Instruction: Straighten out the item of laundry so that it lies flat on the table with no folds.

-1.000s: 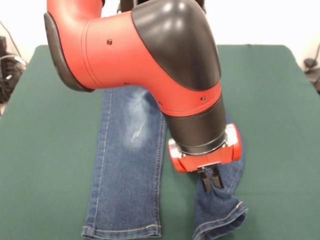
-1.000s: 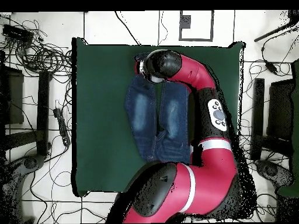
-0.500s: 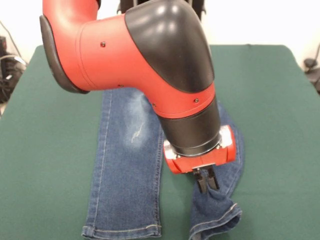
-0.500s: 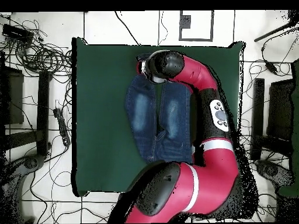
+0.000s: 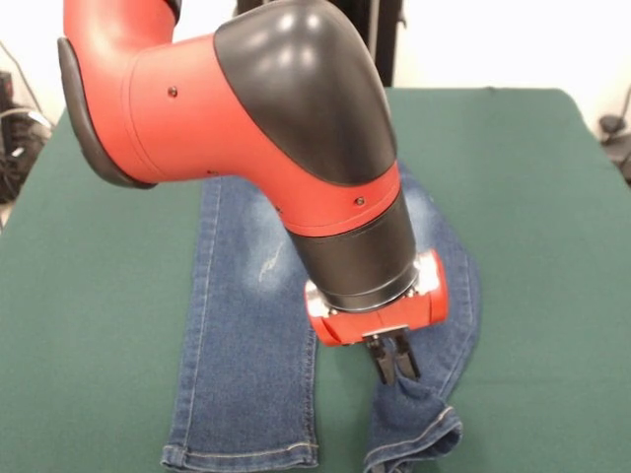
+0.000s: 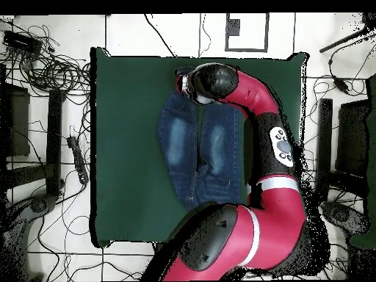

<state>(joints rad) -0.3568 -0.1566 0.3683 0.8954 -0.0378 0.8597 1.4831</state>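
Note:
The item of laundry (image 5: 246,335) is a pair of small blue jeans lying lengthwise on the green table (image 5: 552,197). In the front view its left leg lies straight and flat. The right leg bends inward, and its hem (image 5: 414,439) is rumpled and raised near the front edge. My gripper (image 5: 392,370) is shut on the denim of that bent leg, just above the hem. In the overhead view the jeans (image 6: 180,139) lie at the middle of the table (image 6: 125,147), and the arm's wrist (image 6: 209,81) covers the gripper at the leg ends.
The arm's thick red and black body (image 5: 276,128) hides the jeans' waist in the front view. In the overhead view, cables (image 6: 51,70) and stands lie on the floor around the table. Green cloth extends wide on both sides of the jeans.
The gripper has moved left across the front view, dragging the right leg's lower part and hem toward the other leg. The left leg has not moved.

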